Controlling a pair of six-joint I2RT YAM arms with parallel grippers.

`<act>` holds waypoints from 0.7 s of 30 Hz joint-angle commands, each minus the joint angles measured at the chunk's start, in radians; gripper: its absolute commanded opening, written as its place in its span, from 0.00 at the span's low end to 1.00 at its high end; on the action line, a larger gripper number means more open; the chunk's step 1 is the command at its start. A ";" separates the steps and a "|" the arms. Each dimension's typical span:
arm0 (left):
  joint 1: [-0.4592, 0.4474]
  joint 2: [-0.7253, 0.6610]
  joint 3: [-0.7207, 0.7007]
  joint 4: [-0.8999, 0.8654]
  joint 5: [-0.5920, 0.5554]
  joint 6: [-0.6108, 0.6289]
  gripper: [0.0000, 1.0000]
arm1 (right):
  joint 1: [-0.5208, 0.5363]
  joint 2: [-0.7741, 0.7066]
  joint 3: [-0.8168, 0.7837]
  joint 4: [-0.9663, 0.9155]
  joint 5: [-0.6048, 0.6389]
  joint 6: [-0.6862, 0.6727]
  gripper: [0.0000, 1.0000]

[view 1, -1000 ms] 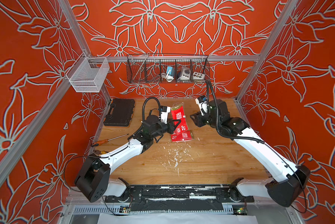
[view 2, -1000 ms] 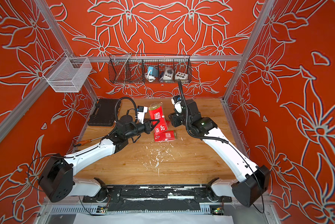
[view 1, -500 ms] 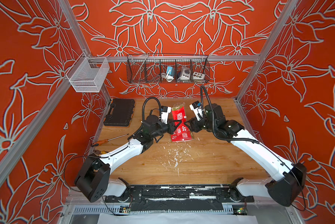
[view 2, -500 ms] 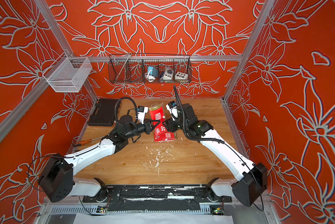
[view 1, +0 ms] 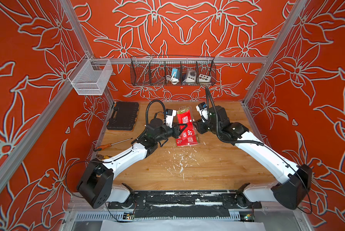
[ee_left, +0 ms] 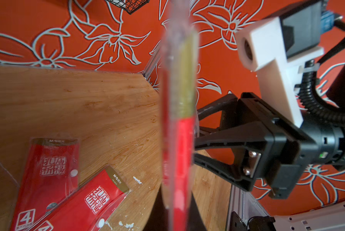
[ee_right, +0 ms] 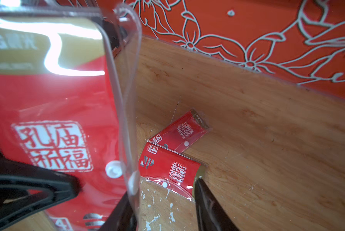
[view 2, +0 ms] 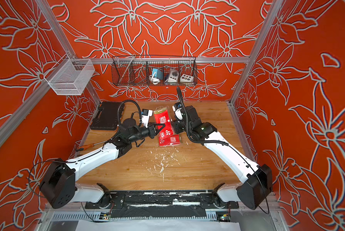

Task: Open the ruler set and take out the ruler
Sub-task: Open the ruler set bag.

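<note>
A red ruler set (view 1: 184,120) (view 2: 162,120) in a clear pouch stands upright above the table, and my left gripper (view 1: 184,126) (ee_left: 175,218) is shut on its lower part. The left wrist view shows the ruler set (ee_left: 177,140) edge-on. Its clear flap (ee_right: 127,90) is lifted off the red front. My right gripper (view 1: 195,125) (ee_right: 163,200) is at the pouch's right edge, open, with the flap against one of its fingers (ee_right: 123,214). The ruler itself cannot be made out inside. Two more red ruler sets (ee_right: 179,130) (ee_right: 167,166) lie on the table below.
A black tool case (view 1: 123,116) lies at the back left, with an orange-handled screwdriver (view 1: 111,144) in front of it. A black wire basket (view 1: 172,72) and a white mesh basket (view 1: 89,78) hang on the walls. White flecks (view 1: 179,160) dot the wooden table.
My right gripper moved down a little at the held pouch's right edge, and its jaws narrowed. The left gripper kept the pouch still.
</note>
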 commanded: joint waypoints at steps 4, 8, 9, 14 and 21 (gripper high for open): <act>0.000 -0.008 0.007 0.054 0.051 -0.005 0.00 | 0.003 0.000 0.049 0.019 -0.067 -0.040 0.38; 0.000 -0.015 0.004 0.061 0.056 -0.003 0.00 | 0.003 0.019 0.073 0.000 -0.086 -0.053 0.31; 0.000 -0.016 0.004 0.061 0.057 -0.002 0.00 | 0.003 0.023 0.075 -0.002 -0.083 -0.055 0.30; 0.000 -0.017 0.000 0.062 0.066 -0.002 0.00 | 0.003 0.011 0.066 0.016 -0.059 -0.072 0.29; 0.000 -0.008 0.004 0.066 0.085 -0.017 0.00 | 0.003 -0.035 0.013 0.072 -0.049 -0.163 0.32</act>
